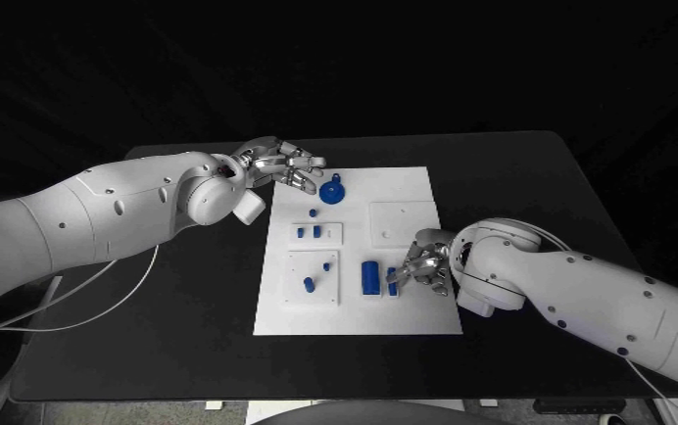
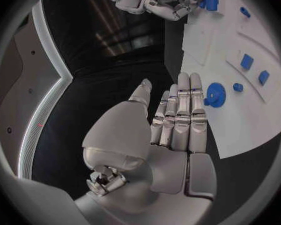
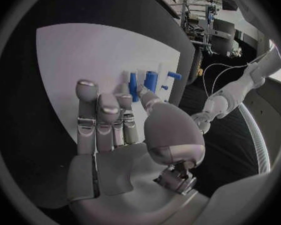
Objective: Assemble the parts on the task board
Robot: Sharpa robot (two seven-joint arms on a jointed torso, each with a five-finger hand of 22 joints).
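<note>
Blue gear [image 1: 332, 191] beside left robot hand [image 1: 287, 165]; fingers straight.

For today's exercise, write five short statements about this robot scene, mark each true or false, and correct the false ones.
1. The task board is a white plate on a black table. True.
2. The left hand is at the board's near edge. False: it is at the far corner, beside the round blue gear.
3. The right hand is beside a blue cylinder. True.
4. The parts are red. False: they are blue.
5. The left hand grips the gear. False: its fingers lie straight beside it.
</note>
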